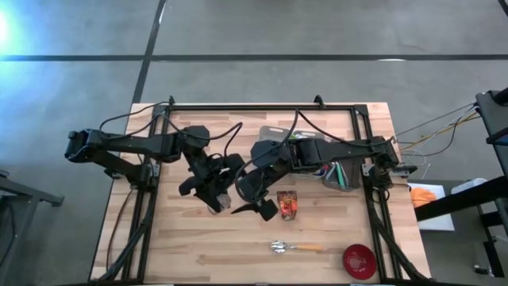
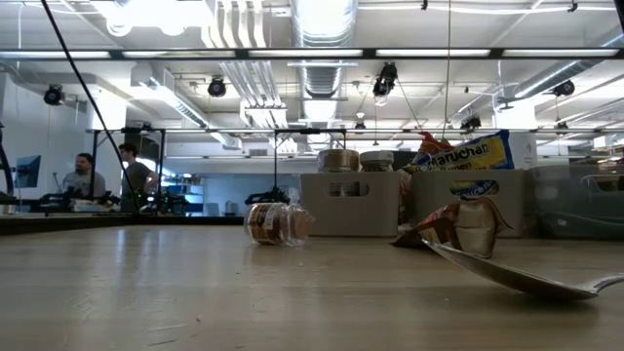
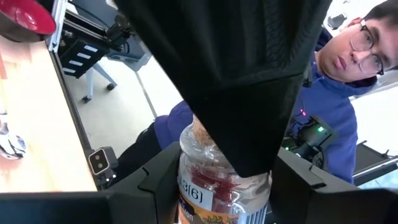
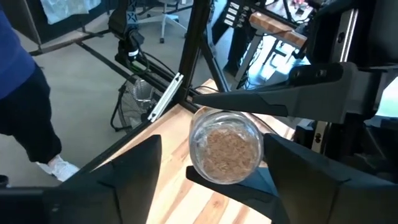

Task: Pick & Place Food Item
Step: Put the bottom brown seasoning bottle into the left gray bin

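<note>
Near the table's centre, the small clear glass jar with a cork stopper and reddish-brown contents point(image 4: 227, 146) sits between both arms. The left gripper point(image 1: 208, 191) has its fingers clamped on the jar's sides. The right gripper point(image 1: 251, 206) faces the jar end-on, its fingers spread on either side with gaps showing, not gripping. The low view shows a jar on its side on the wood with no fingers visible around it, so I cannot tell whether it is lifted.

At the jar's 3 o'clock lies an orange crinkled snack packet point(image 1: 287, 205), at 5 o'clock a metal spoon with a wooden handle point(image 1: 295, 248), and beyond it a round red bowl point(image 1: 359, 260).

I judge the pick made and the placing still to come.
</note>
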Action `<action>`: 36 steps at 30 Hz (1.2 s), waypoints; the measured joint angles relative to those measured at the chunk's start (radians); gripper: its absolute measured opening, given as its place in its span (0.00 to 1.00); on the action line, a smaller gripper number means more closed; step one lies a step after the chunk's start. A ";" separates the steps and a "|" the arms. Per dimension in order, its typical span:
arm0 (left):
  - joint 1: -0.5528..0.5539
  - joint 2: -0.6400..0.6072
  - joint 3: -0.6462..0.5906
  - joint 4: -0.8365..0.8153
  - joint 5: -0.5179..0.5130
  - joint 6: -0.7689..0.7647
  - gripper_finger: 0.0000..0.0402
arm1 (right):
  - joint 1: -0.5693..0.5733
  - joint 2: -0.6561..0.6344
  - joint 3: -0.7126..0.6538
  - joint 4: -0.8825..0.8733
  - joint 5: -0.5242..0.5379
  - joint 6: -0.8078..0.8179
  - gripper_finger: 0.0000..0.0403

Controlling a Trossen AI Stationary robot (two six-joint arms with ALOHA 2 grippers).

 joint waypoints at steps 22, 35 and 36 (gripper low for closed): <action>-0.009 0.000 0.000 0.011 -0.005 0.000 0.45 | 0.002 0.000 -0.004 0.006 0.024 -0.004 0.63; -0.013 0.000 0.000 0.022 0.021 0.000 0.48 | 0.002 -0.001 -0.004 0.039 0.019 0.031 0.22; -0.013 0.000 0.000 0.023 0.021 0.000 0.48 | 0.001 -0.002 -0.004 0.038 0.018 0.033 0.19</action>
